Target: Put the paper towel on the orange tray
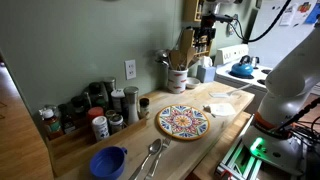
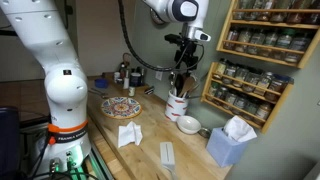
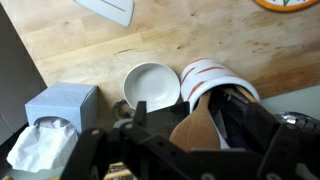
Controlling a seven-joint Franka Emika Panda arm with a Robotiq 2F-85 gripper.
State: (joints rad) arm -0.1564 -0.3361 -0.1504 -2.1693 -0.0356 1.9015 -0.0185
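Wooden counter (image 2: 152, 116), paper towel (image 2: 128, 135), green wall (image 1: 80, 45)

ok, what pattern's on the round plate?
Round shallow plate: multicolour mosaic, orange-yellow rim; clearest in an exterior view.

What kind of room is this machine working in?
Most likely a home kitchen: there is a wooden counter, a wall shelf of spice jars, and a crock of utensils standing on the counter.
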